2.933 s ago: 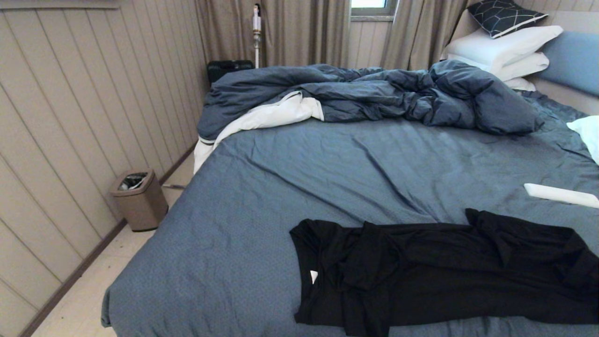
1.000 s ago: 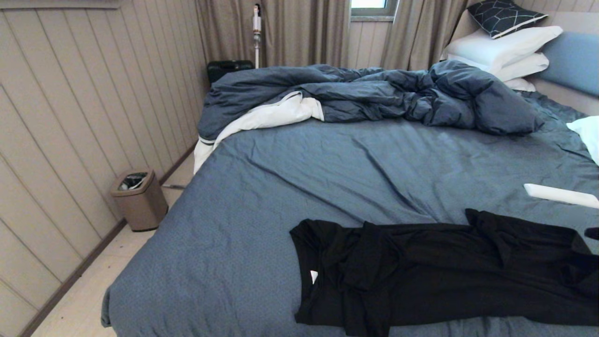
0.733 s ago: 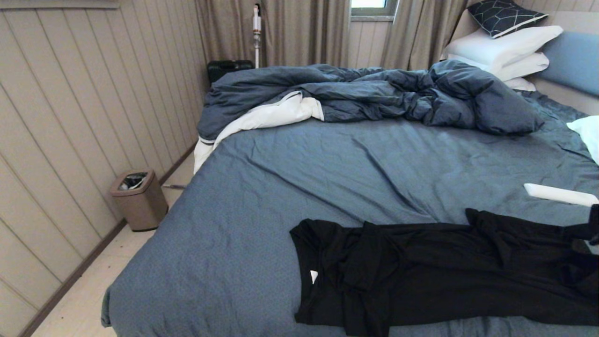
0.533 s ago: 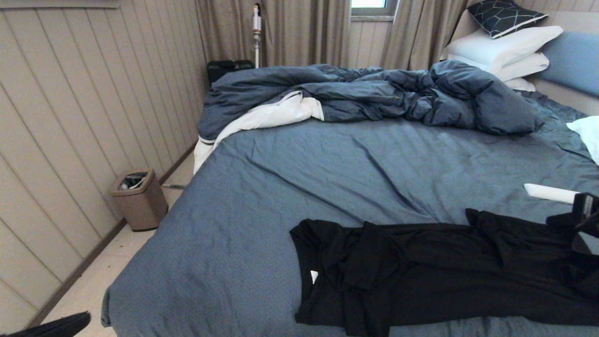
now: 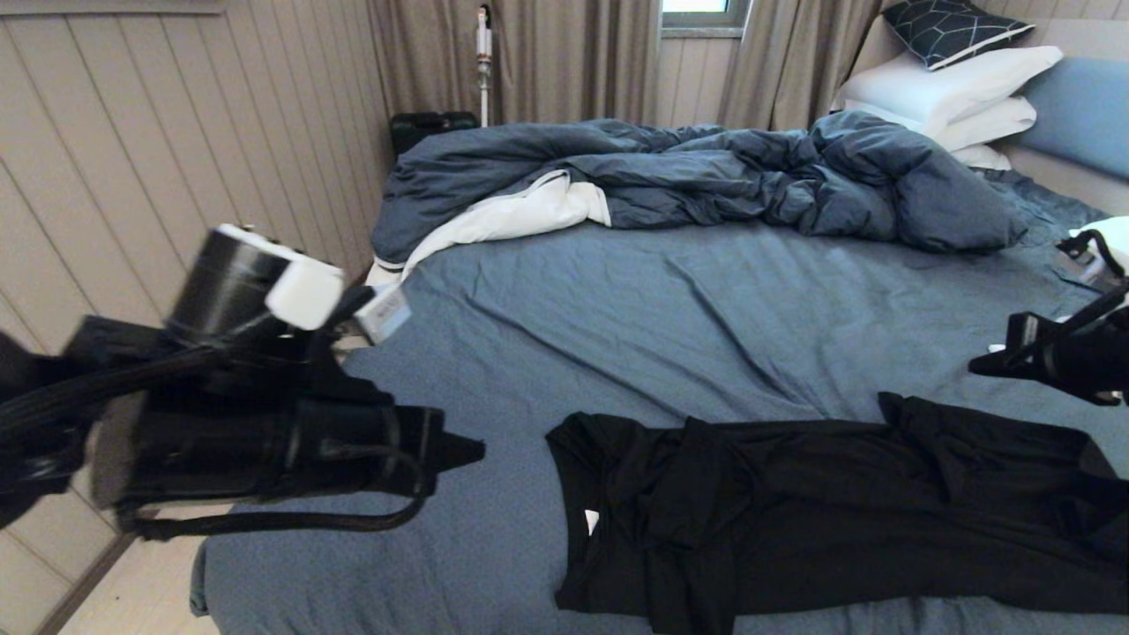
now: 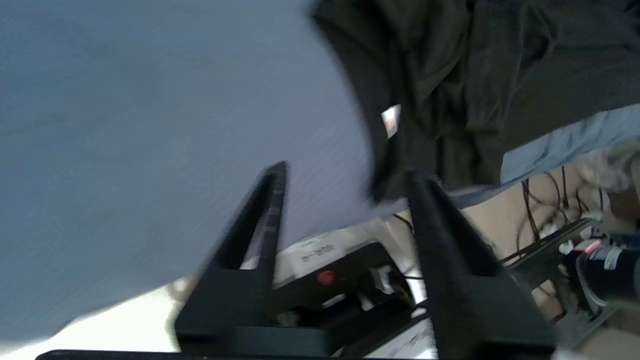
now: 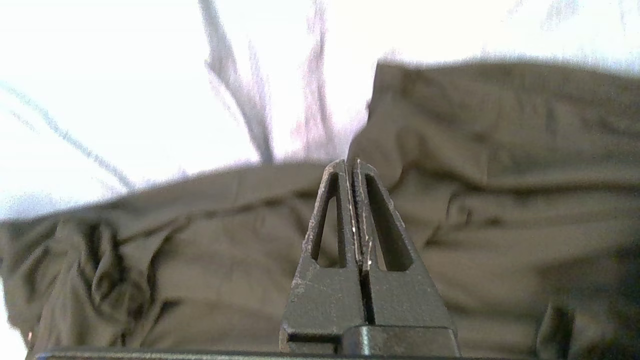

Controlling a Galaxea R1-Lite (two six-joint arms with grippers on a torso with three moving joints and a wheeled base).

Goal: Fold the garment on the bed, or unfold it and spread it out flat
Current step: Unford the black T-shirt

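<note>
The garment (image 5: 838, 511), a crumpled black T-shirt with a small white neck tag (image 5: 591, 520), lies across the near part of the bed (image 5: 617, 309). My left gripper (image 5: 472, 451) hangs just left of its collar end, a little above the sheet. In the left wrist view that gripper (image 6: 347, 172) is open and empty, with the garment (image 6: 475, 75) ahead of it. My right gripper (image 5: 977, 366) hovers over the garment's right end. The right wrist view shows it (image 7: 352, 162) shut with nothing in it, above the dark cloth (image 7: 500, 150).
A rumpled dark blue duvet (image 5: 706, 176) with white lining is heaped at the far side. White pillows (image 5: 953, 88) are stacked at the headboard. A panelled wall (image 5: 132, 176) runs close along the bed's left side. Bare sheet lies between duvet and garment.
My left arm has swung in from the lower left and its jaws have opened. My right gripper has risen at the right edge, still shut. The garment has not moved.
</note>
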